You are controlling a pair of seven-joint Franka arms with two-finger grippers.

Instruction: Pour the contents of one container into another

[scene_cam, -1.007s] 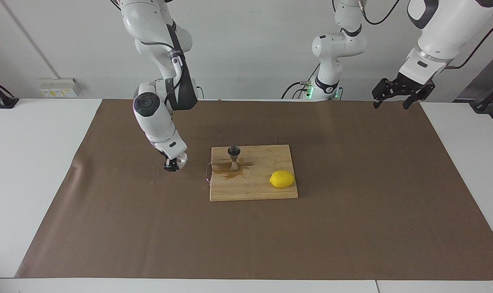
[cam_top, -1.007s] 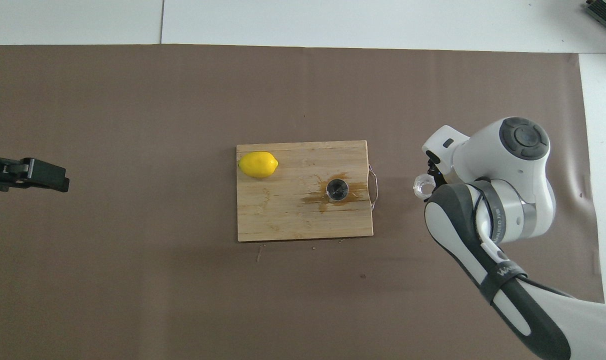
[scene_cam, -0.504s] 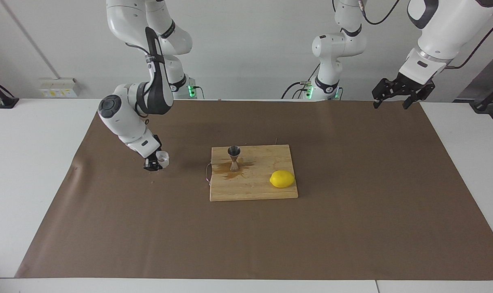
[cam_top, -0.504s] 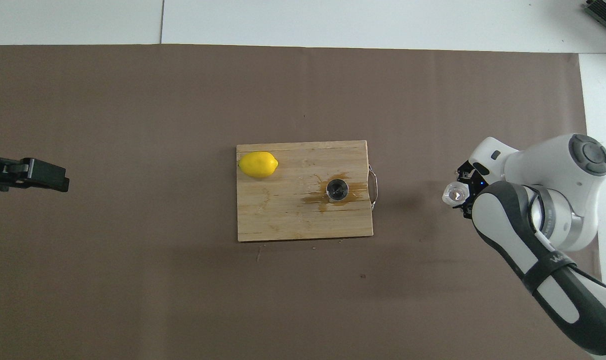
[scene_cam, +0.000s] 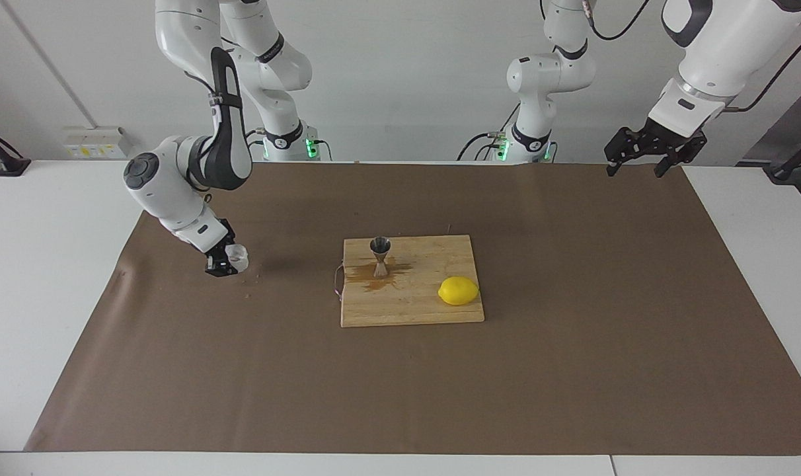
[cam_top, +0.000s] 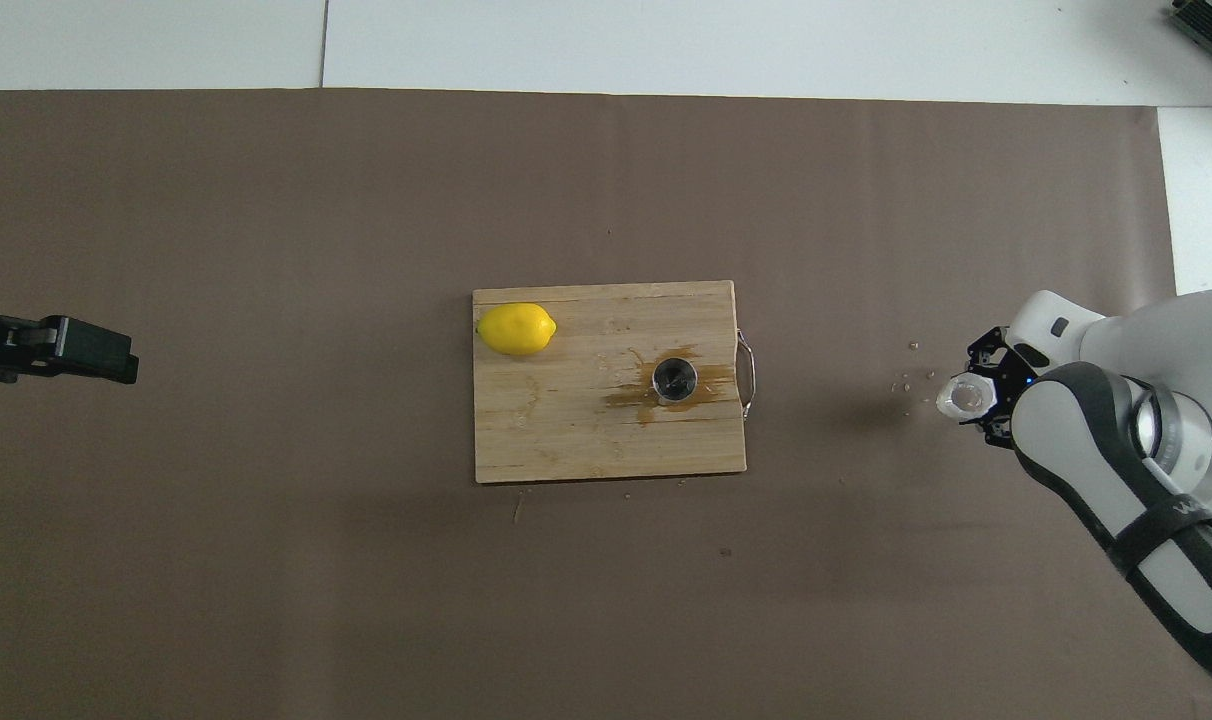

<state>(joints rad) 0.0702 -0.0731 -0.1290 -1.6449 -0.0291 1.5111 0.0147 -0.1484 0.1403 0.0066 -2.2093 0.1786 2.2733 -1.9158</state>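
Right tool (scene_cam: pixel 230 262): closed on the tumbler (scene_cam: pixel 238 256), low over the brown mat (scene_cam: pixel 572 370) toward the right arm's end of the table (scene_cam: pixel 57 218), well apart from the cutting board (scene_cam: pixel 410 301).
Tumbler: clear and squat, roughly upright in the right tool, mouth up in the overhead view (cam_top: pixel 966 396); touching the mat or just above it, cannot tell.
Jigger (scene_cam: pixel 380 256): steel, upright on the cutting board, on the part nearest the right arm's end, in a brown wet stain (scene_cam: pixel 374 281).
Lemon (scene_cam: pixel 458 291): on the same board, toward the left arm's end, well apart from the jigger.
Left tool (scene_cam: pixel 645 153): open and empty, waiting high over the mat's edge at the left arm's end.
Clear droplets: scattered on the mat just beside the tumbler.
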